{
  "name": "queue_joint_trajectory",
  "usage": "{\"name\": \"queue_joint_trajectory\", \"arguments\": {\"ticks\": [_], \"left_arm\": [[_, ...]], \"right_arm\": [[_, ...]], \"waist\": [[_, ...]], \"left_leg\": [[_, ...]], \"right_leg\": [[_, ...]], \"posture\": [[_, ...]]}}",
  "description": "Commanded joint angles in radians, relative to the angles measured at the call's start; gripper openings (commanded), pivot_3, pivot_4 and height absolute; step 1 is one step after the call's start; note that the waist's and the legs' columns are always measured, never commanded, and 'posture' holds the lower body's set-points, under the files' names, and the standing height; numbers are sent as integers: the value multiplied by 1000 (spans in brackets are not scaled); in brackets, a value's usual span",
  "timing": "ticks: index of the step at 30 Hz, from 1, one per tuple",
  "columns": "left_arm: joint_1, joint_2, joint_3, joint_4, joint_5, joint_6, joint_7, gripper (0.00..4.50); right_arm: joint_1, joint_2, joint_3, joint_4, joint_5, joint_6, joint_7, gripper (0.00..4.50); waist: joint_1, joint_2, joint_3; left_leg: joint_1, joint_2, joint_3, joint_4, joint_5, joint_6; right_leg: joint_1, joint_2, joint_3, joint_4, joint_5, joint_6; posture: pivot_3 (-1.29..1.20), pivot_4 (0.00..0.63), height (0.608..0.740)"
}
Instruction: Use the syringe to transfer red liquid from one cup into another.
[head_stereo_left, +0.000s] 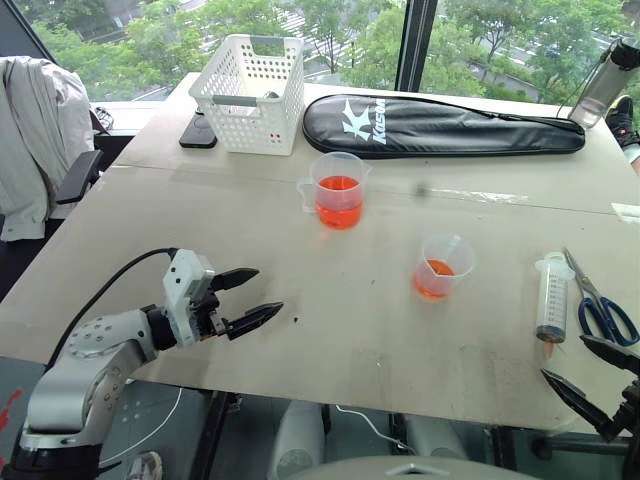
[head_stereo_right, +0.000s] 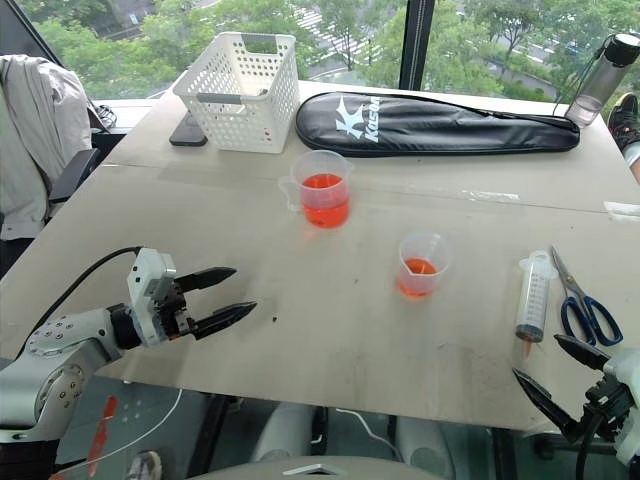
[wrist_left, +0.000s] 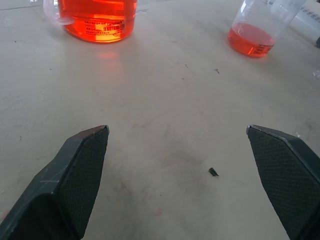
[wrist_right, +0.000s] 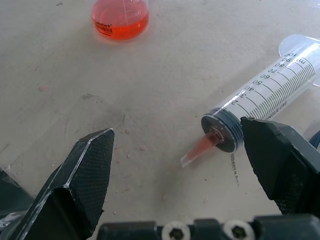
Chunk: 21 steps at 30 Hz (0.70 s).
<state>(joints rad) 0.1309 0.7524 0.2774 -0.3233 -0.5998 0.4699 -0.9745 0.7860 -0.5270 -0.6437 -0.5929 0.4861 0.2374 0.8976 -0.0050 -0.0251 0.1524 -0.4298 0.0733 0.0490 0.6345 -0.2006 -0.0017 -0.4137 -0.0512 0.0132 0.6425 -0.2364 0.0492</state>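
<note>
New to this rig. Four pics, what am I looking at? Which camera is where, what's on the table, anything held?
It is a two-armed humanoid robot at a table. The two wide pictures come from a stereo camera on its head, looking down over the arms. The two close-ups come from wrist cameras, each looking out between that arm's black fingers.

The left tool and right tool are both open and hold nothing.

On the table: a handled cup and a smaller cup, both with red liquid, a syringe lying by the right tool, scissors, a white basket, a black racket case, a phone and a bottle.
</note>
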Motion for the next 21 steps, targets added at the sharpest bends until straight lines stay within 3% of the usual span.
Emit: {"name": "queue_joint_trajectory", "arguments": {"ticks": [1,8,10,14,16,18,21], "left_arm": [[-34,-9,7,-49,-24,-6,13,4500],[-186,-72,-52,-99,-125,94,75,4500],[-210,-64,-76,-119,-155,97,26,4500],[-246,-11,-137,-172,-164,77,-97,4500],[-273,0,-154,-189,-179,81,-122,4500],[-306,8,-180,-200,-167,64,-154,4500],[-358,7,-229,-186,-121,6,-211,4500]], "right_arm": [[-9,5,-13,-53,30,28,-50,4379],[-128,9,-39,-148,164,179,-232,4379],[-149,-11,-45,-196,140,227,-304,4379],[-219,-146,-91,-303,158,566,-527,4379],[-305,-194,-120,-308,273,706,-596,4379],[-430,-232,-102,-289,331,845,-679,4379],[-679,-227,-98,-164,417,1228,-773,4379]], "waist": [[0,0,0],[11,0,-1],[11,1,-1],[13,1,-1],[16,0,-1],[17,0,-1],[17,-1,-1]], "left_leg": [[0,0,0,0,0,0],[0,-1,1,2,0,0],[-1,-1,2,2,3,5],[-1,-1,2,2,3,5],[-1,-1,2,2,3,5],[-1,-1,2,3,3,5],[-1,-1,1,5,3,5]], "right_leg": [[0,0,0,0,0,0],[1,2,0,0,0,0],[2,4,0,0,1,-2],[1,4,1,0,3,-4],[1,4,1,0,3,-4],[2,5,1,0,3,-4],[2,5,1,0,3,-3]], "posture": [[0,150,724],[0,150,724],[0,150,724],[0,150,724],[0,150,724],[0,150,724],[0,150,724]]}}
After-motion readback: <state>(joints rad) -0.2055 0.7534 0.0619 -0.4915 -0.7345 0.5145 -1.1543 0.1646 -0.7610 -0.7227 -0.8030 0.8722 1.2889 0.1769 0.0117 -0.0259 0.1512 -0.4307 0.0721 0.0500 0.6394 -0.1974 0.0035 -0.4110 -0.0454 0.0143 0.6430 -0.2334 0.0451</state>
